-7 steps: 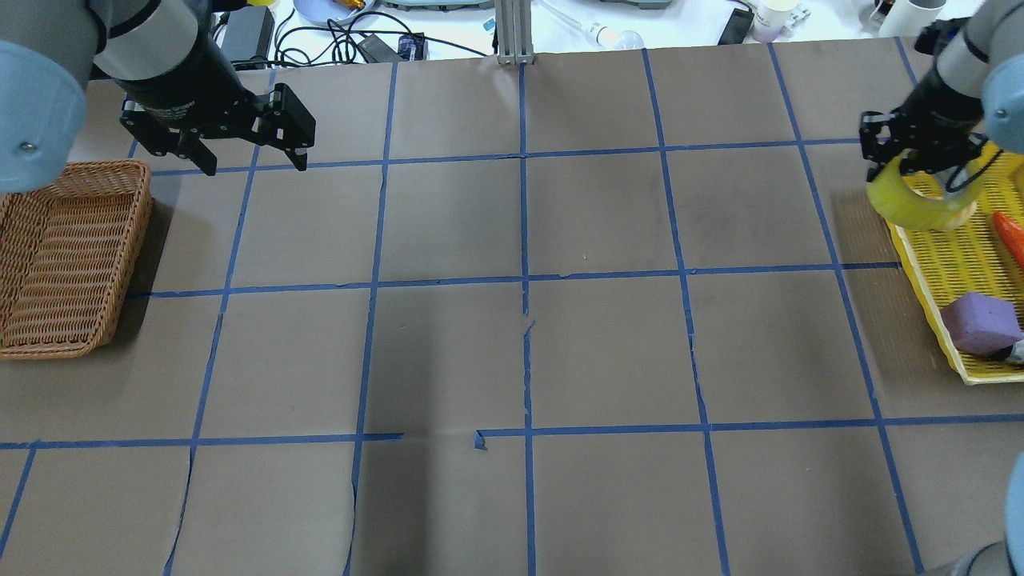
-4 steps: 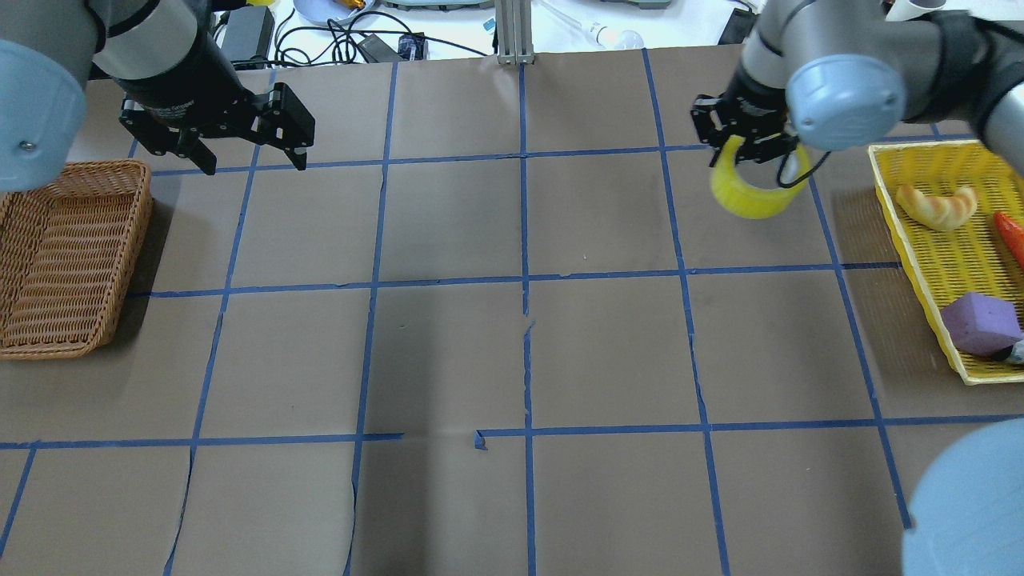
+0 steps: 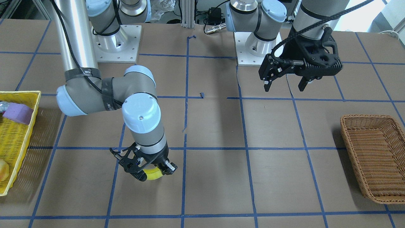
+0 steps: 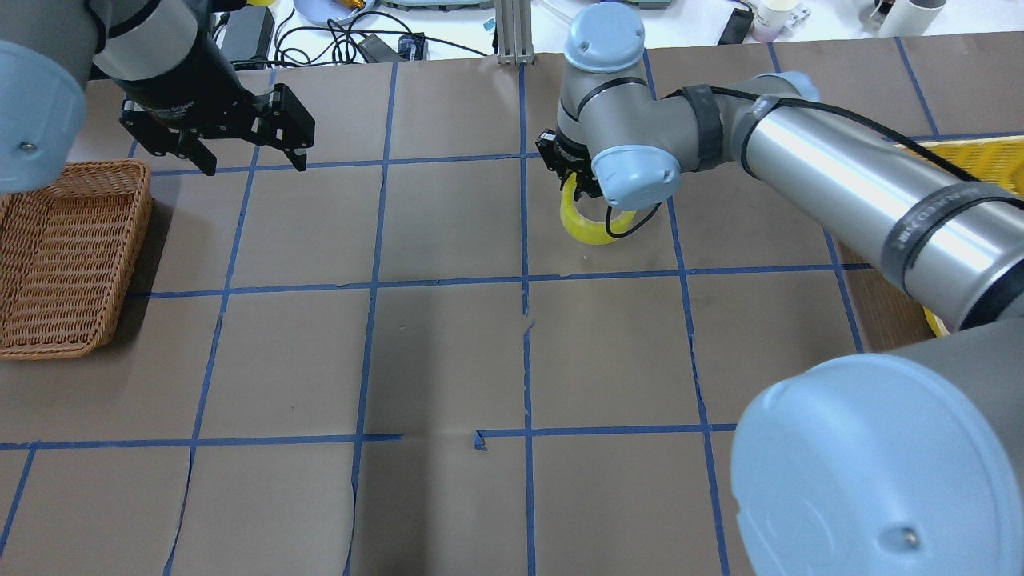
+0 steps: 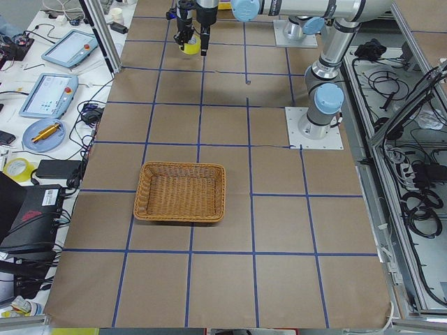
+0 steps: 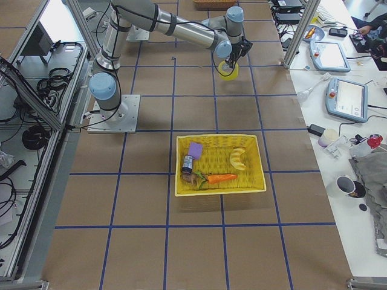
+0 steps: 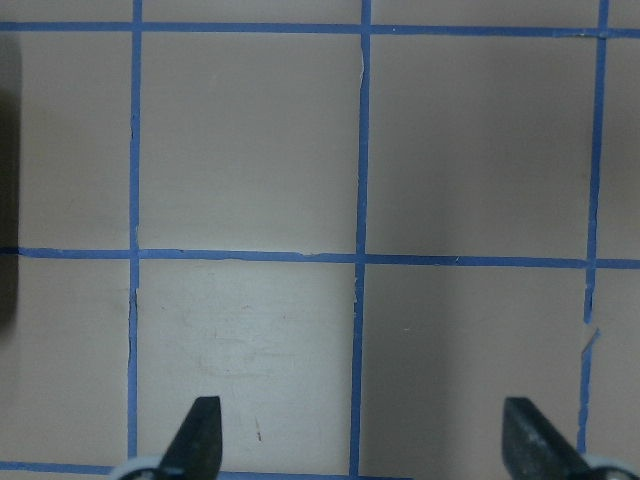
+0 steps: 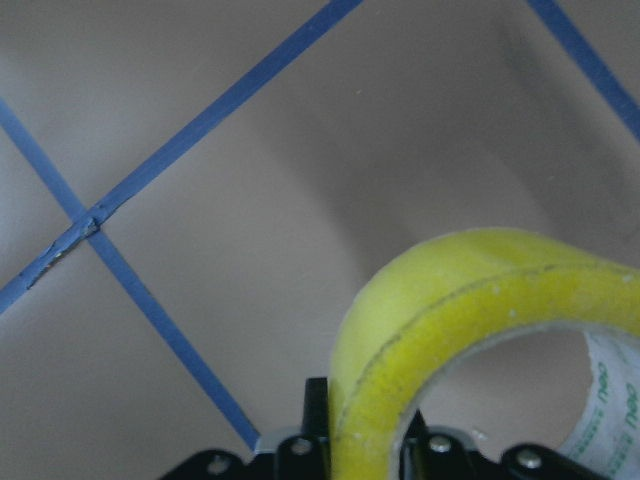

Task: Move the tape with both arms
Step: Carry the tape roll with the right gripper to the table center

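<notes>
The yellow tape [image 4: 590, 228] is held flat in my right gripper [image 4: 578, 186], which is shut on its wall, low over the table just right of the centre line. It also shows in the front view [image 3: 154, 174], the right wrist view [image 8: 470, 330] and both side views [image 5: 190, 47] [image 6: 228, 71]. My right gripper [image 3: 148, 172] points down. My left gripper [image 4: 256, 166] is open and empty, above the table at the far left; it also shows in the front view [image 3: 283, 88] and its own wrist view [image 7: 365, 440].
A wicker basket [image 4: 142, 232] sits at the left edge, below the left gripper. A yellow tray [image 6: 181, 181] at the right end holds a purple block [image 6: 195, 149], a croissant [image 6: 237, 158] and a carrot [image 6: 221, 178]. Blue tape lines grid the brown table.
My right arm has swung left with the tape, from over the yellow tray to near the table's centre line. The left arm has not moved.
</notes>
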